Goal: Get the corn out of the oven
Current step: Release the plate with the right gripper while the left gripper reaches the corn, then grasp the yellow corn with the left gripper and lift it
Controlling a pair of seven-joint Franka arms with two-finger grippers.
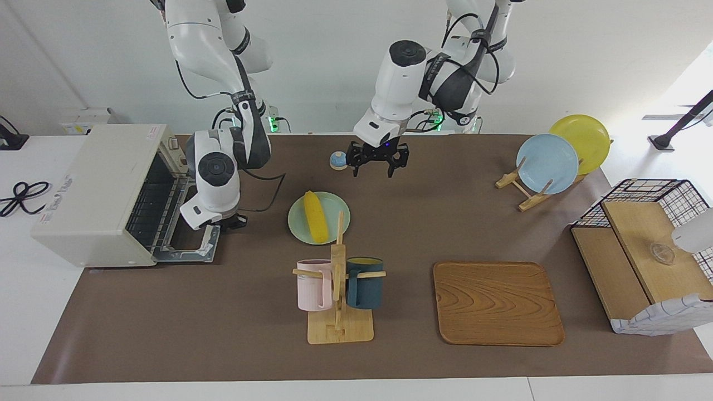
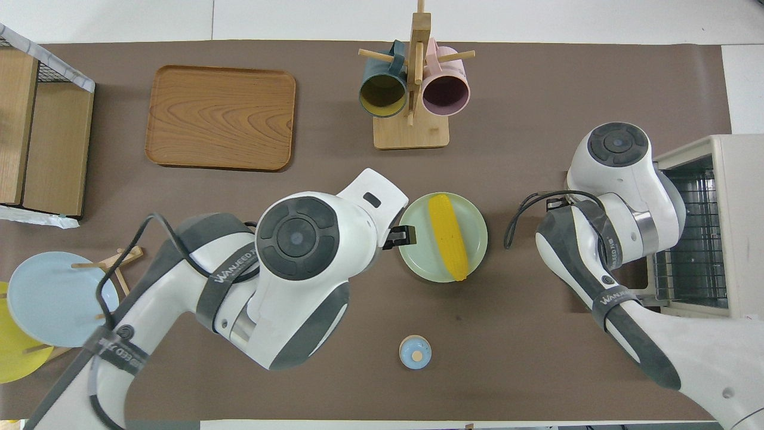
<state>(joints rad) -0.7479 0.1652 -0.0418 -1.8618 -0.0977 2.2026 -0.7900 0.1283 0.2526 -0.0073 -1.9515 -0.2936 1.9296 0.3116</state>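
The corn (image 1: 316, 216) lies on a pale green plate (image 1: 341, 207) in the middle of the table, outside the oven; it also shows in the overhead view (image 2: 447, 236). The off-white oven (image 1: 94, 189) stands at the right arm's end with its door (image 1: 186, 250) folded down and its wire rack bare. My right gripper (image 1: 225, 221) is low at the open door's edge, its fingers hidden under the hand. My left gripper (image 1: 374, 166) hangs open and empty over the mat beside the plate.
A small blue round object (image 1: 337, 160) sits nearer the robots than the plate. A wooden mug rack (image 1: 338, 289) with a pink and a dark blue mug, a wooden tray (image 1: 496, 303), a plate rack (image 1: 548, 164) and a wire basket (image 1: 640, 262) stand around.
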